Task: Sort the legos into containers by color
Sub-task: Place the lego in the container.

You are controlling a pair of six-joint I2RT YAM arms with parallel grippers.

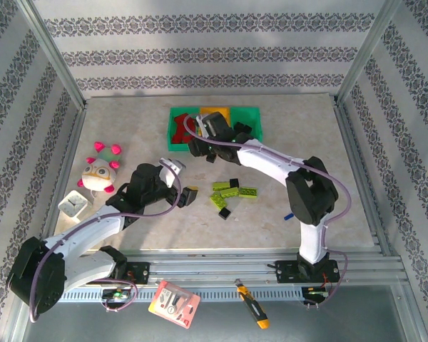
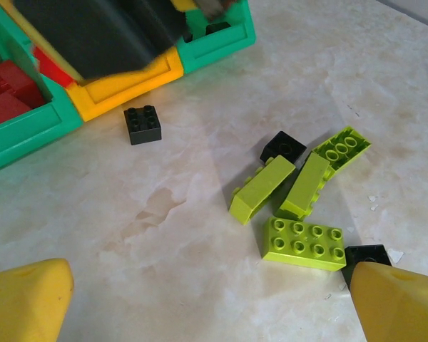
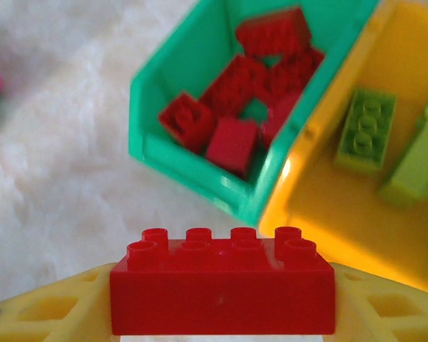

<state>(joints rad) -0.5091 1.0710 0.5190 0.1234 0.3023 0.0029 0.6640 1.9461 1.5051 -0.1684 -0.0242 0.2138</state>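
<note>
My right gripper [image 3: 221, 313] is shut on a red eight-stud brick [image 3: 221, 288], held just short of the near corner of the green bin [image 3: 192, 160] that holds several red bricks [image 3: 232, 142]. Beside it, the orange-yellow bin [image 3: 328, 214] holds lime bricks [image 3: 366, 132]. From above, this gripper [image 1: 202, 144] is at the bins' front left, with a second green bin [image 1: 251, 114] on the right. My left gripper [image 2: 207, 313] is open and empty, well above the table. A cluster of lime bricks [image 2: 303, 244] lies just ahead of it, with black bricks [image 2: 283, 147] among them.
A lone black brick [image 2: 143, 125] sits in front of the bins. The plush toy [image 1: 100, 171] and white cube [image 1: 75, 204] stand at the left, and a blue pen [image 1: 288, 214] lies by the right arm. The right arm [image 2: 107, 28] hangs over the bins.
</note>
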